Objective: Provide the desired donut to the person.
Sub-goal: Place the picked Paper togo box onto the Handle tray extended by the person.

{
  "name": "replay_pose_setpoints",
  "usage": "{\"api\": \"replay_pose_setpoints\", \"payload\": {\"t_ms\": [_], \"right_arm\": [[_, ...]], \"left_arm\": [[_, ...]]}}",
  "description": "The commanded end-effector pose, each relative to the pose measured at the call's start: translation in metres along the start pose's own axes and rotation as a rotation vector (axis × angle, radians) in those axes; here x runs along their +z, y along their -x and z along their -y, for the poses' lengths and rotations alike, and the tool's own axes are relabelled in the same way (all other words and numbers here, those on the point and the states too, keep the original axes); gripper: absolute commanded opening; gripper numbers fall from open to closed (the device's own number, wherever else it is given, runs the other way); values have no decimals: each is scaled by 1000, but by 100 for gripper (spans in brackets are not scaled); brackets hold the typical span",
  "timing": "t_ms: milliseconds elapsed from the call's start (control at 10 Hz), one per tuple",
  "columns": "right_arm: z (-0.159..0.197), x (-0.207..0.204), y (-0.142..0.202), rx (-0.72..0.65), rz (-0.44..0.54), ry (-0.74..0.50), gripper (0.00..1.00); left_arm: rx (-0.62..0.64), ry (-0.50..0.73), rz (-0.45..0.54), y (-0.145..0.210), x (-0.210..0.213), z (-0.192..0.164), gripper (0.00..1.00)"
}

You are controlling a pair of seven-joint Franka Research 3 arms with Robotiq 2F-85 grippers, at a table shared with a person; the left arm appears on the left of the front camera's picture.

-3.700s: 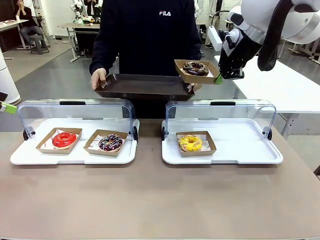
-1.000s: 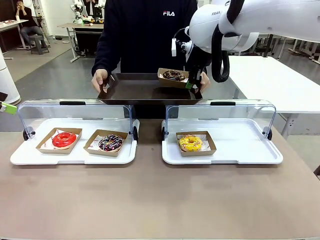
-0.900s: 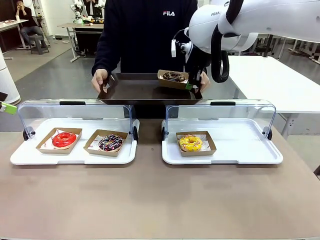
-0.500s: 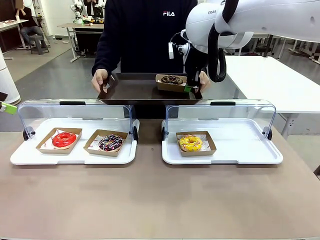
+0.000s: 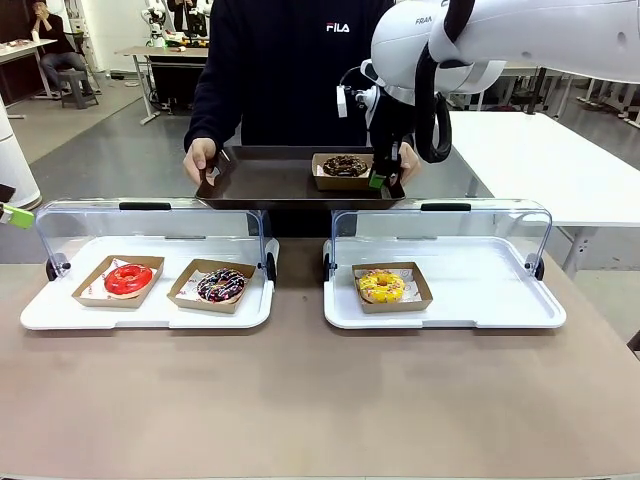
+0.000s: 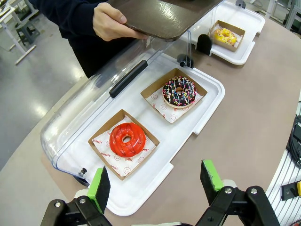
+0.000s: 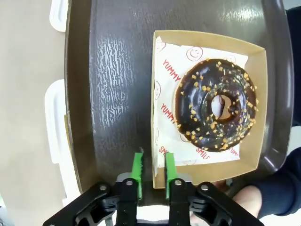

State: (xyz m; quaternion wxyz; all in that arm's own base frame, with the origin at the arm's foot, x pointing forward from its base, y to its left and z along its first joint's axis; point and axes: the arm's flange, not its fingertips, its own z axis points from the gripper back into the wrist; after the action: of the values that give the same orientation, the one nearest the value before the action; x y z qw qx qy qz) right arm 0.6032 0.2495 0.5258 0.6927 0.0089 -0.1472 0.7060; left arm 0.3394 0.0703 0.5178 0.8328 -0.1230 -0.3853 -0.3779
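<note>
Donut [image 7: 215,104]: chocolate, in box [image 7: 211,173] on tray [image 7: 117,94], just beyond right end effector [image 7: 153,165].
Right end effector: pads [image 7: 137,165] straddling box wall; released.
Left end effector [image 6: 155,180]: spread wide, red donut [image 6: 127,140] just ahead.

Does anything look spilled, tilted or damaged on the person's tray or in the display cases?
Nothing stands out. The chocolate donut sits whole in its box, flat on the dark tray, the right gripper at its wall. The red donut, sprinkled donut and yellow donut lie neatly in theirs; no spills show.
</note>
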Motion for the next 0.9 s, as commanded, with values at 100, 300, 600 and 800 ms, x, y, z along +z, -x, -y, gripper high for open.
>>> {"api": "replay_pose_setpoints", "payload": {"t_ms": [100,300,600,800], "right_arm": [[4,7,1,12,21,-9,100],[5,8,2,19,30,-18,95],[6,10,1,25,30,-31,100],[5,11,0,34,31,-48,100]], "left_arm": [[-2,5,7,1,0,-1,100],[-2,5,7,1,0,-1,100],[-2,5,7,1,0,-1,100],[-2,5,7,1,0,-1,100]]}}
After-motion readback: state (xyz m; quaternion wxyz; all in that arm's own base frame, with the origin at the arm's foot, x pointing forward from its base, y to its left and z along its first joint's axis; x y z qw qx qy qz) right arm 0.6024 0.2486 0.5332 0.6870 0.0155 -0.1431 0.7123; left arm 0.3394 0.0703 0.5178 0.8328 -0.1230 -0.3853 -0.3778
